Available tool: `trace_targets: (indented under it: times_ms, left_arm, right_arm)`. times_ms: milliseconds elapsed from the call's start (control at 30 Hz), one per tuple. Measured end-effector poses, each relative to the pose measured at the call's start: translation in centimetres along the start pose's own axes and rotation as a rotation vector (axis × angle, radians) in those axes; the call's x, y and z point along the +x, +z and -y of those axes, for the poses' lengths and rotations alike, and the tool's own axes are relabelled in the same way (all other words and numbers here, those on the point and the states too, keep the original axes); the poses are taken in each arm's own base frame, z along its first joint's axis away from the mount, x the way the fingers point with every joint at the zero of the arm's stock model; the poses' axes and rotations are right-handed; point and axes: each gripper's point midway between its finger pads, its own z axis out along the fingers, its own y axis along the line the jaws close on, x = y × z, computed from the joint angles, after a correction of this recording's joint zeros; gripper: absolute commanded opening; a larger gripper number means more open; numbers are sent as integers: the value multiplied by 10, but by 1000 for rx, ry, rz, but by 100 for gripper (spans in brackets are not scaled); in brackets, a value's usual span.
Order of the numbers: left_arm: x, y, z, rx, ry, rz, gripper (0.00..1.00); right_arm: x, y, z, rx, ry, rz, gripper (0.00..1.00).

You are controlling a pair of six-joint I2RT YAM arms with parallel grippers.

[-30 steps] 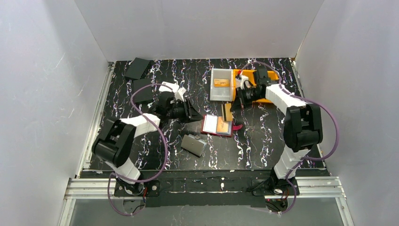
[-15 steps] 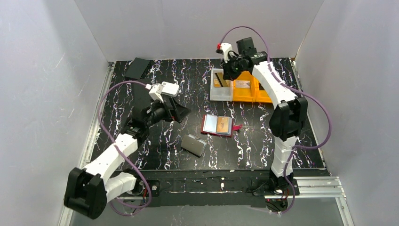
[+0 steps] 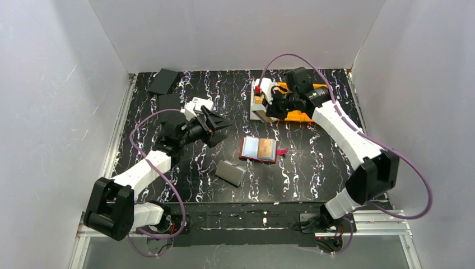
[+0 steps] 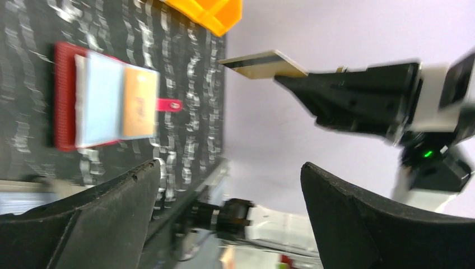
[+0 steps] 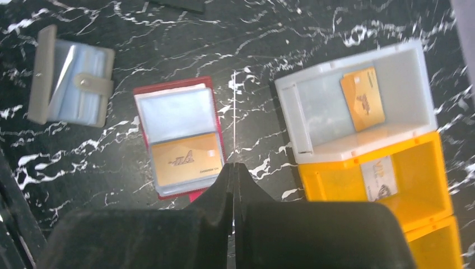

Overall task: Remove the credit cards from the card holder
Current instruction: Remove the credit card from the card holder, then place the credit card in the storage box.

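At centre, red card holder (image 5: pixel 176 115) lies open w/ orange card (image 5: pixel 185 159) inside.

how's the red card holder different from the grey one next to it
The red card holder lies open with an orange card in a sleeve; the grey case shows no card. The red card holder's tab sticks out sideways; the grey case's folds across it. Both have clear sleeves.

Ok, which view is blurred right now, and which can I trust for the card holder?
Left wrist view: motion-smeared, the card holder streaks. Right wrist view: sharp, the orange card in it crisp. Top view: sharp, evenly lit.
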Motion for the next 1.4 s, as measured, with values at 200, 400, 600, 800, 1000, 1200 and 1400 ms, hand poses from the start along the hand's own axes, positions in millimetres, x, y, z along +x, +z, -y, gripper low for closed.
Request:
trace_targets:
  times_ms: [200,400,600,800,1000,1200,1400]
  left_arm:
    - [16,22,46,63,-227,-38,98]
    - [28,51,61,48,-402,-77,98]
    - [38,64,42,-48,-512,-79,86]
    - [33,70,40,-76,-541,-59,67]
    - [36,80,17,-140,-581,-65,6]
    - [36,85,10,-148,-567,-80,0]
    - [25,53,13,14,95,-141,0]
  right_arm:
    - [-12,-9,-33,-8,-159,26,1]
    - [1,-1,-36,14,-207,-35,1]
    - [-5,1,-42,33,-264,-50,1]
    - [-16,8,-61,42,-371,-84,1]
    - [-22,12,-72,64,-464,-116,1]
    - [-15,14,-83,34,-516,-155,72]
    - [-26,-47,-58,-94,-311,-16,94]
